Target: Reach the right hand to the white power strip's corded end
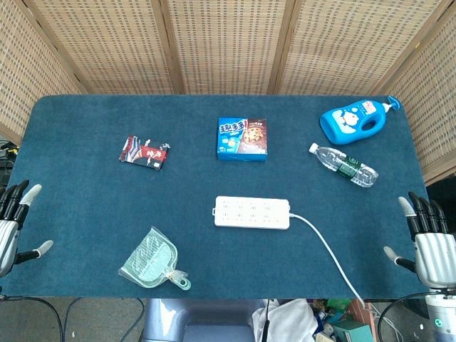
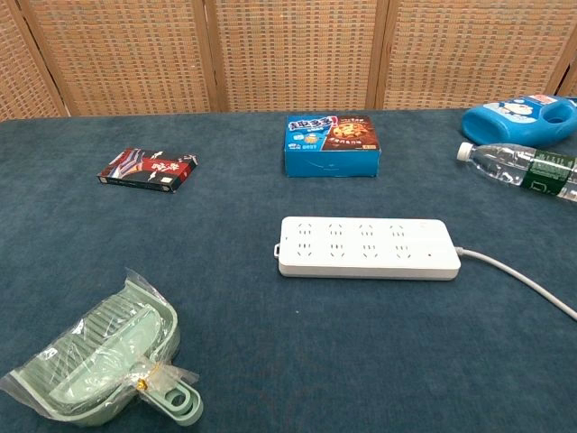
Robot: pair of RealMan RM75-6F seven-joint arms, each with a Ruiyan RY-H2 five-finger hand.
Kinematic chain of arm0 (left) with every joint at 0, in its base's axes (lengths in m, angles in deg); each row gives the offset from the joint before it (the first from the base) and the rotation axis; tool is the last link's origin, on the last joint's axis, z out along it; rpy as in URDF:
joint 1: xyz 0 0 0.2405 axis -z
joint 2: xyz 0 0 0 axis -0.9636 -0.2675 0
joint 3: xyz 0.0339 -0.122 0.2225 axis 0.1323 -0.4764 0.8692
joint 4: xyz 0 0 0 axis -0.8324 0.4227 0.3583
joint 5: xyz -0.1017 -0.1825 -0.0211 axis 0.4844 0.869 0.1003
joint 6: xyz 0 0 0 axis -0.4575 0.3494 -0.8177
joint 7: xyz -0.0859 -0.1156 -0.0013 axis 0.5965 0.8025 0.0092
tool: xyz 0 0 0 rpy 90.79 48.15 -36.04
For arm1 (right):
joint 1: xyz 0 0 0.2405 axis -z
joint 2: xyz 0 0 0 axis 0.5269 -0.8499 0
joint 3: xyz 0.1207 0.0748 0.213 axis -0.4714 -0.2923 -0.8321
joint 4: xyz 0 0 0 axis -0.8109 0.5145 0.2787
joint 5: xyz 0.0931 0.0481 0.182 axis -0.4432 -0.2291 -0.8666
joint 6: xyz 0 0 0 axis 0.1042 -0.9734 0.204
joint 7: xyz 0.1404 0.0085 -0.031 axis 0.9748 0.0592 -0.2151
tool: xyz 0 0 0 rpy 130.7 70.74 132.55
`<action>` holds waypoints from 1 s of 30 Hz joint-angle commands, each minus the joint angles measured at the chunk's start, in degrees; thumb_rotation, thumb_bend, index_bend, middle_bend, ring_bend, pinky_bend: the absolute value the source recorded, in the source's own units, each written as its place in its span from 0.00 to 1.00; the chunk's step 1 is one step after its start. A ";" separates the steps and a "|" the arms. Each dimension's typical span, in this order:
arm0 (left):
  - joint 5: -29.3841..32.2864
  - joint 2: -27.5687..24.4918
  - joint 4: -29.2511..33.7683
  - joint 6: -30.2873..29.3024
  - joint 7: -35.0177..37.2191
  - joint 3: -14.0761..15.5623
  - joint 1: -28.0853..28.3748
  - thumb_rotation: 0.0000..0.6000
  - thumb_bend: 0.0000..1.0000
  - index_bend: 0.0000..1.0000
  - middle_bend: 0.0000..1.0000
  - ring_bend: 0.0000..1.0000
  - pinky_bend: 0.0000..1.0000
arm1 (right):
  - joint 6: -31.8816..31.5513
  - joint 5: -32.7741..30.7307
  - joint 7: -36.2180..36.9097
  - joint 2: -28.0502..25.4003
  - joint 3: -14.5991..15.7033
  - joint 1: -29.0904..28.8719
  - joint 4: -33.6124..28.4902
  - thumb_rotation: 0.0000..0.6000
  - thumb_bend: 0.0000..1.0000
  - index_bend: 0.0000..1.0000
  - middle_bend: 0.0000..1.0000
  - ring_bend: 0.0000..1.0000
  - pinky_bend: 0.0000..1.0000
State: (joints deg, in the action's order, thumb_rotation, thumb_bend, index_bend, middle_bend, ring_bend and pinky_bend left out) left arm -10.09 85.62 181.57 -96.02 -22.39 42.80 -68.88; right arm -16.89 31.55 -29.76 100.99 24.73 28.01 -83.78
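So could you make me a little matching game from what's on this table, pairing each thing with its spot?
Things:
1. power strip
2. green dustpan
3. blue cookie box
4. water bottle

Places:
A. lying on its side below the blue jug
B. near front edge, in clear wrap
C. table middle, cord running off to the right
D. behind the strip, toward the screen

Pairs: 1-C, 2-B, 3-D, 4-A

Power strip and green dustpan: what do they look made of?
Power strip: looks like hard white plastic, smooth and slightly glossy, with moulded socket holes. Green dustpan: seems pale green ribbed plastic, inside a clear crinkled film bag that catches the light.
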 commanded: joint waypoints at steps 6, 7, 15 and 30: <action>-0.06 0.02 -0.67 -0.92 0.49 -0.11 -0.44 1.00 0.00 0.00 0.00 0.00 0.00 | 1.52 0.52 -0.36 -0.07 0.45 -0.72 -0.74 1.00 0.00 0.00 0.00 0.00 0.00; 0.02 0.06 -0.89 -0.94 0.47 -0.18 -0.42 1.00 0.00 0.00 0.00 0.00 0.00 | 2.25 0.60 -0.81 0.08 0.21 -1.38 -0.89 1.00 0.00 0.00 0.00 0.00 0.00; 1.66 1.02 -1.51 0.33 -1.19 -0.76 0.36 1.00 0.00 0.00 0.00 0.00 0.00 | 12.36 6.43 0.76 -0.34 0.40 -10.34 -1.26 1.00 0.34 0.00 0.78 0.77 0.96; 6.21 2.84 -1.09 3.13 -5.55 -2.24 2.27 1.00 0.00 0.00 0.00 0.00 0.00 | 36.75 0.60 0.02 6.16 -0.22 -25.24 0.31 1.00 0.88 0.17 0.88 0.90 1.00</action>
State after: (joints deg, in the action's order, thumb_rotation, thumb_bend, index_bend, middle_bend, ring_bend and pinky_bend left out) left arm -4.04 88.37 180.50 -93.04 -27.79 40.65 -66.72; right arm 18.36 33.56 -28.79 105.96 24.85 3.67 -84.01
